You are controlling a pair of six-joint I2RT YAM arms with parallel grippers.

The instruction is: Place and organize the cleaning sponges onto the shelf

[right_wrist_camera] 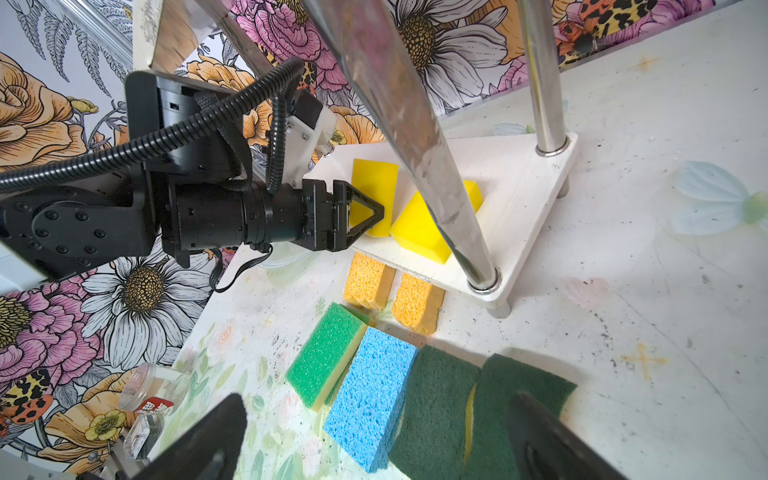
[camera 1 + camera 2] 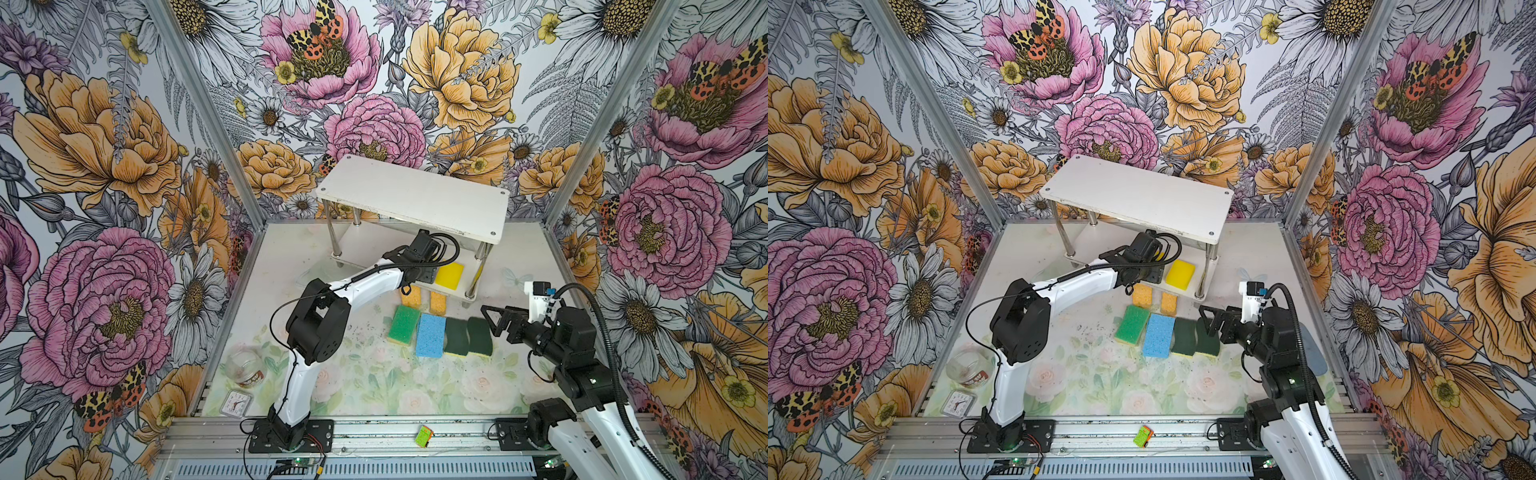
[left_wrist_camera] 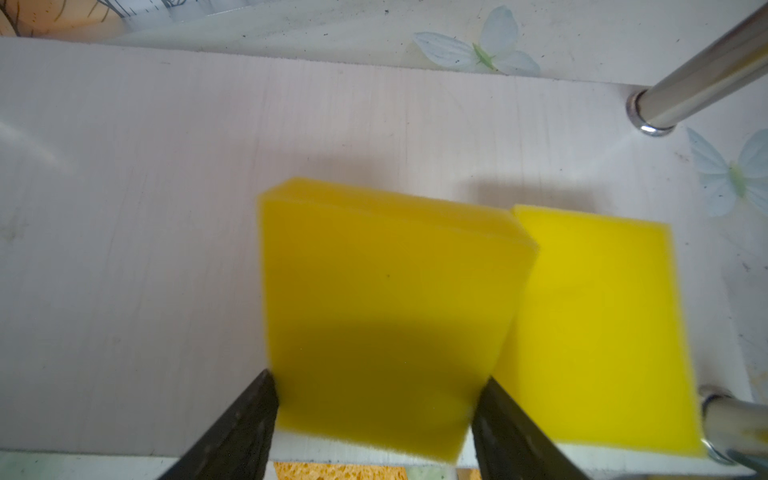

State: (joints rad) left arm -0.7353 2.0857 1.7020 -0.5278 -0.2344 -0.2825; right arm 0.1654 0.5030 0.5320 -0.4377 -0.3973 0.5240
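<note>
Floral wallpaper is enclosing a pale flowered table (image 2: 374,386), where the white shelf (image 2: 415,195) is standing at the back. The left gripper (image 3: 378,377) is reaching into the lower tier and pinching a yellow sponge (image 3: 386,282) by its two sides. That block is standing upright on edge over the lower board, just beside a second yellow sponge (image 3: 594,324) lying flat near a corner post (image 3: 698,95). The right gripper (image 1: 378,399) is hanging with its jaws spread wide over two wavy dark-green sponges (image 1: 519,386) on the table, grasping nothing.
</note>
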